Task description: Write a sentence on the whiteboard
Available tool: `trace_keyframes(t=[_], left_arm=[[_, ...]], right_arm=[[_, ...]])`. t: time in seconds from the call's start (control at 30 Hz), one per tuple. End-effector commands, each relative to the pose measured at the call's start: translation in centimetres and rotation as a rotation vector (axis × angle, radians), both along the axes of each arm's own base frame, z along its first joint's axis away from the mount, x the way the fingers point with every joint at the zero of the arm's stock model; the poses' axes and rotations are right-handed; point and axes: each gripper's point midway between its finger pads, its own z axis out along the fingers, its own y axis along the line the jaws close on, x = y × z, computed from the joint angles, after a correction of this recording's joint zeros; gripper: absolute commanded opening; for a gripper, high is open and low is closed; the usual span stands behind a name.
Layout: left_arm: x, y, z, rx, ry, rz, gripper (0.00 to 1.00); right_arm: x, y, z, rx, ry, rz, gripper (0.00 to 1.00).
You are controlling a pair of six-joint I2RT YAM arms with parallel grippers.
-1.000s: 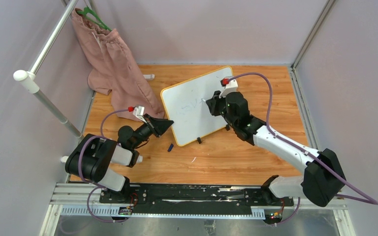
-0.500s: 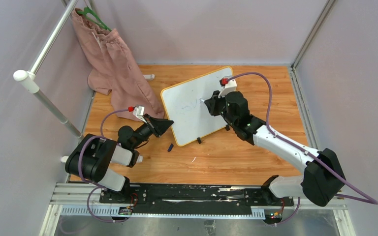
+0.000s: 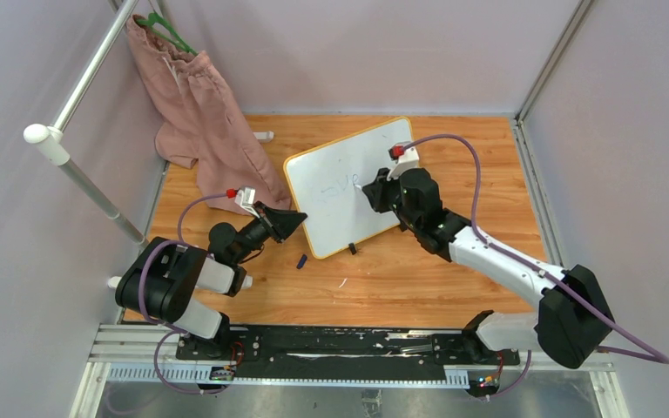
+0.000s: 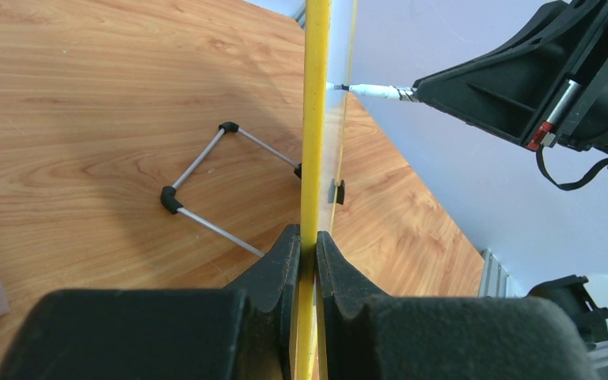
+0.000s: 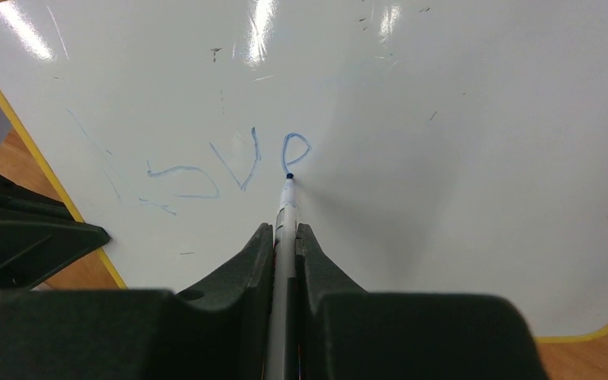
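Note:
The whiteboard (image 3: 341, 218), white with a yellow-orange frame, stands tilted mid-table. My left gripper (image 3: 301, 219) is shut on its left frame edge (image 4: 314, 119), one finger on each side (image 4: 309, 240). My right gripper (image 3: 368, 186) is shut on a thin grey marker (image 5: 286, 215) whose blue tip touches the board face. The sentence (image 5: 182, 171) is faint blue writing reading roughly "Lov" plus a small loop (image 5: 294, 147) at the marker tip. The marker also shows in the left wrist view (image 4: 372, 91), pressed to the board.
A pink garment (image 3: 205, 122) hangs on a green hanger from a metal rail (image 3: 78, 87) at the back left. A small dark cap (image 3: 301, 260) lies on the wood near the board's front corner. The board's wire stand (image 4: 206, 186) rests behind it.
My right gripper has shifted the marker slightly toward me and left over the board, adding strokes. The left gripper and the board have not moved.

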Motion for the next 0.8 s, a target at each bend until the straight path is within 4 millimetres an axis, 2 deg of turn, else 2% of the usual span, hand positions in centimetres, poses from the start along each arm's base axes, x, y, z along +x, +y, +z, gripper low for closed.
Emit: trace_keyframes(t=[0.0, 0.3, 0.53, 0.67, 0.77], left_arm=[[-0.6, -0.3, 2.1, -0.019, -0.092, -0.021, 0.00], [-0.6, -0.3, 2.1, -0.019, -0.092, -0.021, 0.00], [-0.6, -0.3, 2.0, -0.019, -0.091, -0.021, 0.00], [-0.6, -0.3, 2.0, -0.018, -0.091, -0.019, 0.00], [-0.5, -0.3, 2.0, -0.018, -0.092, -0.019, 0.00]], right_arm=[[-0.3, -1.6, -2.0, -0.054, 0.049, -0.051, 0.00], [0.5, -3.5, -1.3, -0.056, 0.037, -0.114, 0.00], [1.3, -3.9, 0.0, -0.035, 0.013, -0.132, 0.00], [0.5, -3.6, 1.6, 0.000, -0.017, -0.094, 0.00], [-0.4, -4.2, 3.1, 0.006, -0.065, -0.081, 0.00]])
